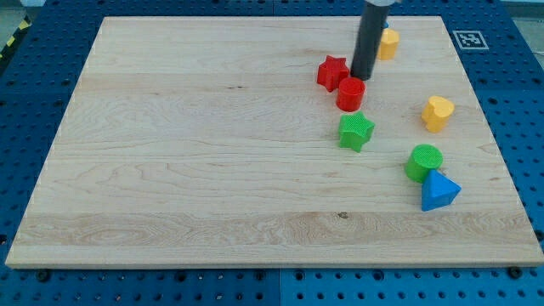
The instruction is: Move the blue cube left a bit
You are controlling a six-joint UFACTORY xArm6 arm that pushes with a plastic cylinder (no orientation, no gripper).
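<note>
A blue block (439, 191) sits at the view's lower right and looks like a triangular wedge rather than a cube. It touches the green cylinder (424, 161) just above it. My tip (360, 78) is far from it, up near the view's top. The tip stands between the red star (332, 72) on its left and the red cylinder (350, 93) just below it. I cannot tell whether it touches either one.
A green star (356, 131) lies below the red cylinder. A yellow block (388, 42) sits just right of the rod near the top edge. A yellow heart (438, 112) lies at the right. All rest on a wooden board (187, 170).
</note>
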